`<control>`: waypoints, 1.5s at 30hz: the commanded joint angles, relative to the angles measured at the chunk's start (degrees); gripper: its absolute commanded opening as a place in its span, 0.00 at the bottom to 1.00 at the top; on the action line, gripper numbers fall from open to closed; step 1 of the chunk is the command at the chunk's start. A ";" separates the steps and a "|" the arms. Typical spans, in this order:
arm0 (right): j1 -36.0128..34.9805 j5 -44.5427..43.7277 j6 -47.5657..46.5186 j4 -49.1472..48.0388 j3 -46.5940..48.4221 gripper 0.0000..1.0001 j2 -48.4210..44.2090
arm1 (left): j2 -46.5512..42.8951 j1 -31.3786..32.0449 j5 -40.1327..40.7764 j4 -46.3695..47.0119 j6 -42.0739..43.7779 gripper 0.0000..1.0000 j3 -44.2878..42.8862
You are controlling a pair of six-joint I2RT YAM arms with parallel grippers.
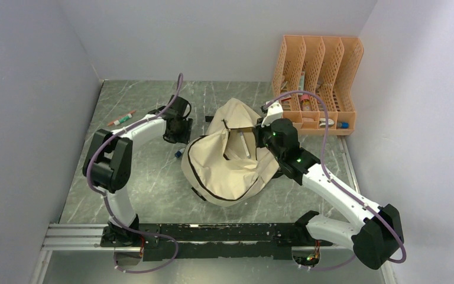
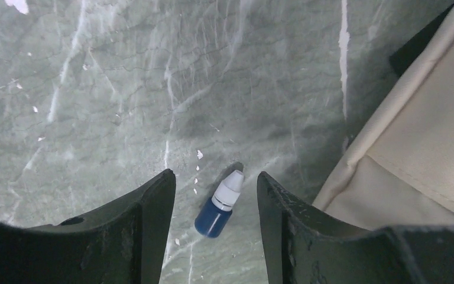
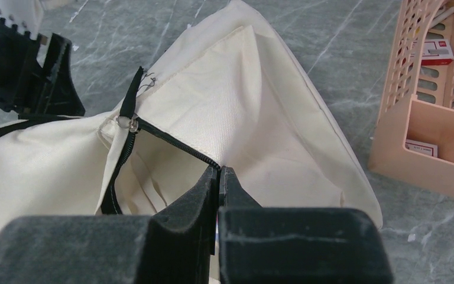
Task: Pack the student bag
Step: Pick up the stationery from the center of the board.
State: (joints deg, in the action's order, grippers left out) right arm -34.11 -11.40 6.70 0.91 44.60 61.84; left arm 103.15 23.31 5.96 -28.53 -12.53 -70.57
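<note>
Centre of table: student bag (image 1: 230, 160) slumped, mouth open.
Right gripper (image 3: 219, 171): clenched on its open edge.
Left gripper (image 2: 216, 176): jaws apart around blue bottle (image 2: 217, 207), not gripping.
Progress: seemingly early; bottle still outside, white stick-like item visible in bag.

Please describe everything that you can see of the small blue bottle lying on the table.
The small blue bottle looks like plastic, with a dark blue body and a white tapered cap. It lies on its side on the grey marbled table, between the fingers of the open left gripper, touching neither of them, and close beside the beige student bag. Only the table touches it.
</note>
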 commanded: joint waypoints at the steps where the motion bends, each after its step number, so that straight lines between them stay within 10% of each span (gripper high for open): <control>1: 1.19 -1.28 0.22 -1.08 1.36 0.00 -1.43 | 1.87 -0.37 -0.67 -3.19 1.46 0.57 -1.98; 24: 1.32 0.81 1.16 -1.08 1.30 0.00 -0.27 | 4.34 -0.20 0.11 -4.41 -2.67 0.47 2.86; 45: 1.32 2.72 1.57 -1.08 0.79 0.00 -0.17 | -1.67 -0.20 1.47 -3.94 -4.26 0.12 2.70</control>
State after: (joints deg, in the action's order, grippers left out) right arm -33.69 -8.84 7.97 1.21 44.62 61.87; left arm 105.86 23.31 6.42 -31.81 -15.44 -67.70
